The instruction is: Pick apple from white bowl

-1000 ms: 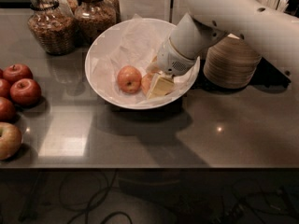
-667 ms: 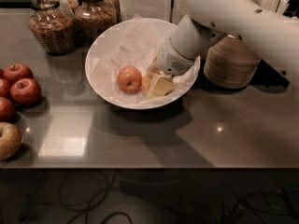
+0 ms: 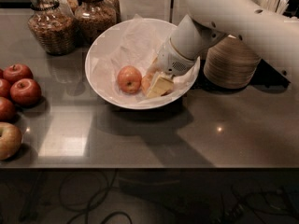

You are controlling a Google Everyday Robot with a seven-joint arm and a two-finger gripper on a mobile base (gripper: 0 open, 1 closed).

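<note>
Claw point(image 3: 156, 84) unmoved inside white bowl point(image 3: 99, 88).

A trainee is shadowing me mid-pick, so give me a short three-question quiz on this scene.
1. Multiple choice: the robot's two-finger gripper is A) inside the wide white paper-lined bowl, B) above the glass jars, C) beside the dark red apples.
2. True or false: the small pale pinkish-orange apple lies right by the gripper, with a redder-orange apple on its other side.
3. How many apples lie in the bowl?
Key: 1 A; 2 true; 3 two.
</note>
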